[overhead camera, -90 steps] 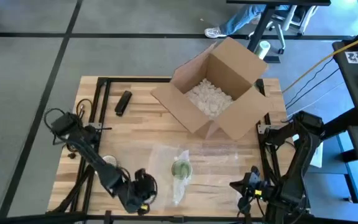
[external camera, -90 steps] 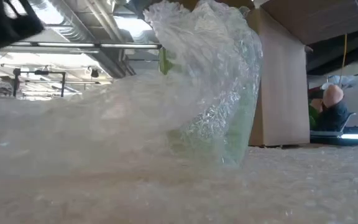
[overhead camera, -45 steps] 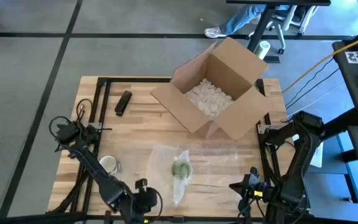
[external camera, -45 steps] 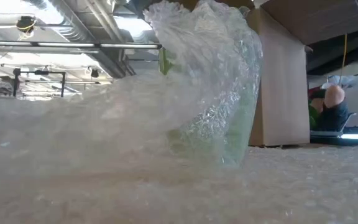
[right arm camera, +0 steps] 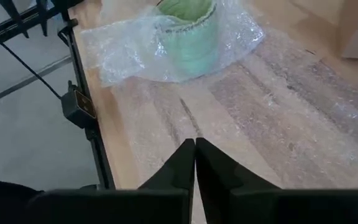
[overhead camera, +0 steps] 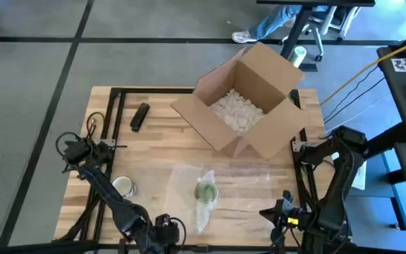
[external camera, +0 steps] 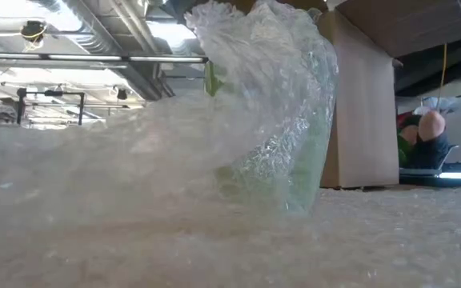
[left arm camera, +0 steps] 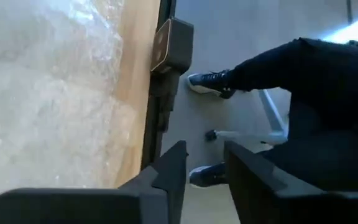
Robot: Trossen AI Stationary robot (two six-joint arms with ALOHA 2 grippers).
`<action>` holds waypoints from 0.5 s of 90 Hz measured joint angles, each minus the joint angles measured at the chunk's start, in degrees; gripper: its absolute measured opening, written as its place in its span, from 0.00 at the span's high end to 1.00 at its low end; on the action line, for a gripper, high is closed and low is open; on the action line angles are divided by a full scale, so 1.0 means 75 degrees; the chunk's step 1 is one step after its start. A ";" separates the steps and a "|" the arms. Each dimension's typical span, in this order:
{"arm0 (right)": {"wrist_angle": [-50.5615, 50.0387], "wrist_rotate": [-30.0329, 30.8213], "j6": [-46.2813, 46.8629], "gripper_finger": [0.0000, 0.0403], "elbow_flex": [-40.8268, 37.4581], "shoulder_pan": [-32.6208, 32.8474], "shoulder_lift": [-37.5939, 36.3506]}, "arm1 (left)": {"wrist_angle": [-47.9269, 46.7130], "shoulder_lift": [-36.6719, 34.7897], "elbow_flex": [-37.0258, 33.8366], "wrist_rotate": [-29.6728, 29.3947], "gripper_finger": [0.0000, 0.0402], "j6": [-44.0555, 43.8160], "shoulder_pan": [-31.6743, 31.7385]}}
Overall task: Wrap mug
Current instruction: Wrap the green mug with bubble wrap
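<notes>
Left gripper (overhead camera: 165, 227) — fingers slightly parted, holding nothing — is away from the green mug (overhead camera: 206, 191), at the table's (overhead camera: 161, 148) near edge.

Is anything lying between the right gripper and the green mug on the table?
Nothing solid. From the right gripper, shut, only flat bubble wrap covers the table up to the mug, which is already partly covered by the wrap.

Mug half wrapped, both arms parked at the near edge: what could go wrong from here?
1. The bubble wrap only drapes loosely over the mug, so it may fall open.
2. The sheet runs to the table's near edge by the right gripper; a catch could drag the mug.
3. The tape roll lies near the left arm's path.
</notes>
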 joint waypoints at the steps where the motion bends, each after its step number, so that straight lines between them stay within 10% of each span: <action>1: 0.0000 0.0002 -0.0004 1.00 0.0000 -0.0002 0.0000 | -0.0004 0.0030 0.0000 0.0000 0.76 -0.0002 -0.0006; 45: 0.0390 0.0200 -0.0025 1.00 -0.0214 -0.0005 0.0044 | -0.1010 0.0656 0.0063 -0.0126 0.76 -0.0224 -0.0033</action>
